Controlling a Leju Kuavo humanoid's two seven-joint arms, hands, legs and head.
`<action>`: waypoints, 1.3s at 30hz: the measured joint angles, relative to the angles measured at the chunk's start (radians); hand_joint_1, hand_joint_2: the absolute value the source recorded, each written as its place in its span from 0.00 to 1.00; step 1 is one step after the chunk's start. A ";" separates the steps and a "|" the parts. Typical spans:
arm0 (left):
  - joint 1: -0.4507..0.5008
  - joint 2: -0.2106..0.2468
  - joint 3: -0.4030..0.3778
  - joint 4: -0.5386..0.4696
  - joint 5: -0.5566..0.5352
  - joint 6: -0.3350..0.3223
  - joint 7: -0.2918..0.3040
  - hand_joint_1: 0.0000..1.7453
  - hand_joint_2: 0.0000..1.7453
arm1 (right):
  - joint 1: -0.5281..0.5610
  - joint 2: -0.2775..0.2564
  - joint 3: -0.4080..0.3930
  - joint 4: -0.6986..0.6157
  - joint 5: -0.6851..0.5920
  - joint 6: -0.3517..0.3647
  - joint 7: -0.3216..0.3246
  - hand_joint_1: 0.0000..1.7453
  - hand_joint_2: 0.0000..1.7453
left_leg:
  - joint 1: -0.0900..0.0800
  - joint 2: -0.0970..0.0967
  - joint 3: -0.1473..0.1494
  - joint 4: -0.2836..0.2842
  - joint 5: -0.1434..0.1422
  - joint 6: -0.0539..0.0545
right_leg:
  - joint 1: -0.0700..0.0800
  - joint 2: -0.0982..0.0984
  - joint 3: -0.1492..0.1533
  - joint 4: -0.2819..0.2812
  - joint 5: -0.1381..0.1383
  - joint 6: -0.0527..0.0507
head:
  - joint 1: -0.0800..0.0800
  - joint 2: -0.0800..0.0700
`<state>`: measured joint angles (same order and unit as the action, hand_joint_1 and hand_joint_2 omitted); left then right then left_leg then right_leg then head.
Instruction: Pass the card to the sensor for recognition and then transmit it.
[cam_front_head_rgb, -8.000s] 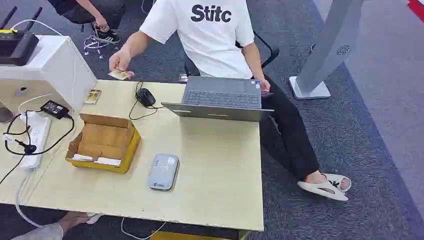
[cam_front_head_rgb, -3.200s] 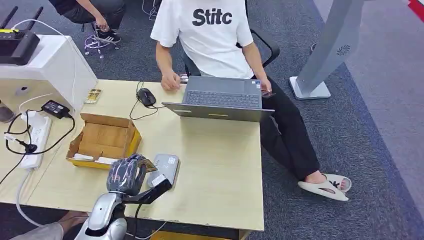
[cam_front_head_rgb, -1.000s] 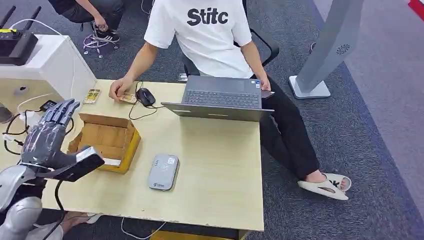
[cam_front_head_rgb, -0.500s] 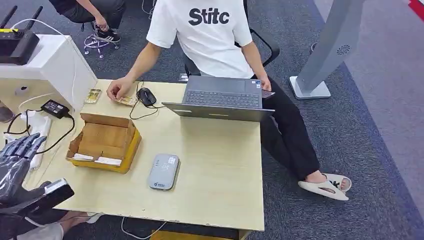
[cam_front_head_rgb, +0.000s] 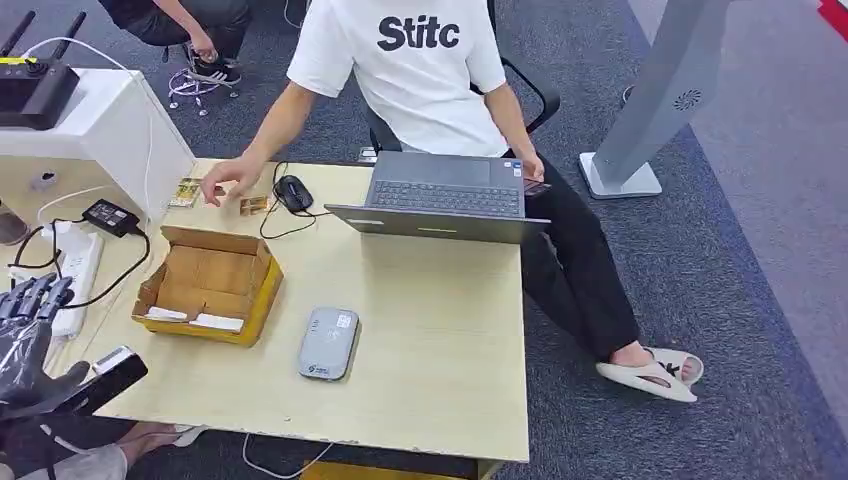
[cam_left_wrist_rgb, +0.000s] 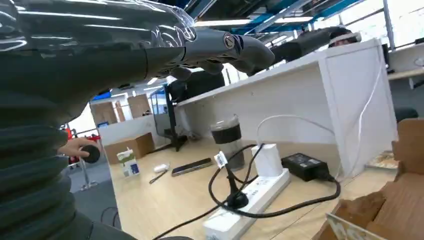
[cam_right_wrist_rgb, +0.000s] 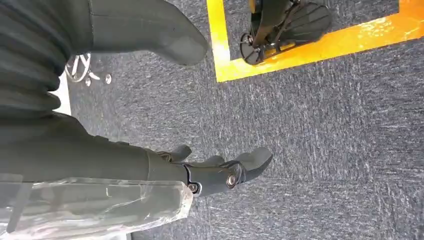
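Since a second ago the left hand has dropped to the light wooden table's near-left corner, fingers spread, empty. The right hand hangs open. The small tan card lies beside the person's hand, past the grey sensor pad; the handover looks done.

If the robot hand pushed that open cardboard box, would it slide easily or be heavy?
The cardboard box would probably slide easily: it looks almost empty, with thin walls, so likely light. Its open flaps seem bendy and might fold if pushed there. It sits flat and low on the smooth table, so tipping seems unlikely.
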<state>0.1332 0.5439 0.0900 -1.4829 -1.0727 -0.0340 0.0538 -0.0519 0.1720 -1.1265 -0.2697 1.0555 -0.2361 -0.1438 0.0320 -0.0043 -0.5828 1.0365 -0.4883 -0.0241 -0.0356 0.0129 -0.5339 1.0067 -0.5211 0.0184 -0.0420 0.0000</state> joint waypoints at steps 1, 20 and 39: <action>-0.009 -0.007 0.000 0.017 -0.007 0.000 -0.001 0.00 1.00 | -0.001 0.000 0.000 0.000 0.002 0.000 0.000 0.00 1.00 | 0.000 0.000 0.000 0.000 0.000 0.000 | 0.000 0.000 0.000 0.000 0.000 0.000 | 0.000 0.000; -0.187 -0.086 -0.042 0.259 -0.058 0.042 -0.056 0.00 1.00 | -0.006 0.000 0.000 0.000 0.034 0.003 0.006 0.00 1.00 | 0.000 0.000 0.000 0.000 0.000 0.000 | 0.000 0.000 -0.001 0.000 0.000 0.000 | 0.000 0.000; -0.269 -0.140 -0.111 0.358 -0.048 0.086 -0.129 0.00 1.00 | -0.009 0.000 0.000 0.003 0.055 0.003 0.000 0.00 1.00 | 0.000 0.001 0.000 0.000 0.000 0.000 | 0.000 0.001 -0.001 0.000 0.000 0.000 | 0.000 0.000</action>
<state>-0.1357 0.4036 -0.0205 -1.1254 -1.1212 0.0523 -0.0752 -0.0611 0.1720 -1.1261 -0.2663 1.1101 -0.2335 -0.1434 0.0320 -0.0037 -0.5828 1.0368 -0.4882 -0.0240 -0.0356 0.0135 -0.5347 1.0065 -0.5208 0.0184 -0.0420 0.0000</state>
